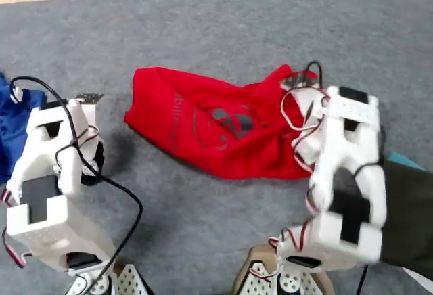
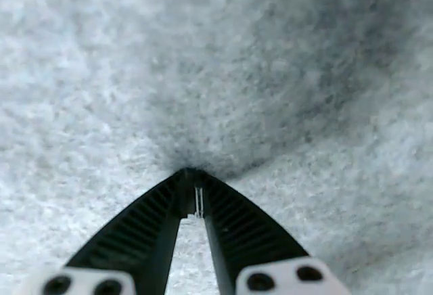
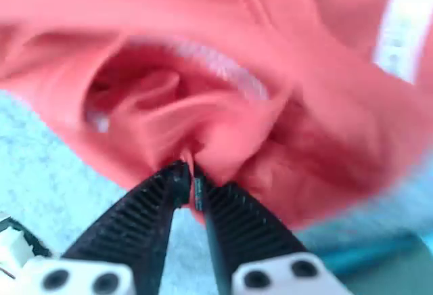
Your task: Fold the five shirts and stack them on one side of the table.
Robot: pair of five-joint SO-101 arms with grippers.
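Note:
A red shirt [image 1: 216, 129] with a dark print lies crumpled in the middle of the grey table [image 1: 223, 31]. My right gripper [image 3: 190, 174] is shut on a fold of the red shirt [image 3: 230, 99] at its right end, where the right arm [image 1: 342, 173] stands over the cloth. My left gripper [image 2: 191, 183] is shut with its tips pressed on bare grey felt, holding nothing. The left arm [image 1: 57, 166] stands to the left of the shirt, apart from it.
A blue garment [image 1: 13, 122] lies at the table's left edge beside the left arm. A dark green garment [image 1: 409, 214] with a teal one under it sits at the right edge behind the right arm.

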